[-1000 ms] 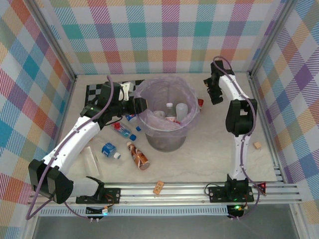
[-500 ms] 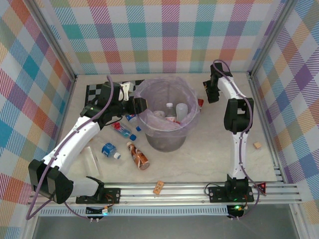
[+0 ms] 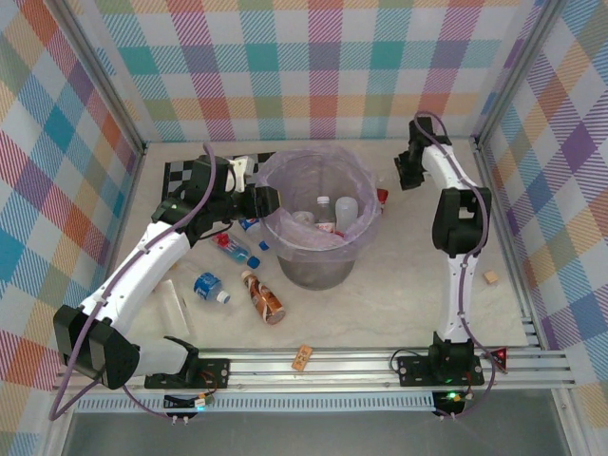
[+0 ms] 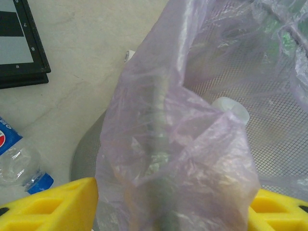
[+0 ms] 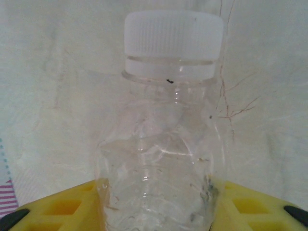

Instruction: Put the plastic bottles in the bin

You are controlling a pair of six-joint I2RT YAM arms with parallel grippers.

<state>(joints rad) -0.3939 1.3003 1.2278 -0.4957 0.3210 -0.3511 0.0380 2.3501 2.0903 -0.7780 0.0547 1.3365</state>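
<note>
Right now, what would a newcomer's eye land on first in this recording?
The big grey bin with its lilac bag stands mid-table, with a few bottles inside. To its far right, the right tool is shut on a clear white-capped bottle, seen close up from the right wrist. Loose bottles lie on the table left of the bin, near the left tool, which straddles the bagged rim.

White arms point(image 3: 142, 261), black joints point(image 3: 459, 223), purple cables point(image 3: 80, 347), yellow fingers point(image 4: 48, 207)
</note>
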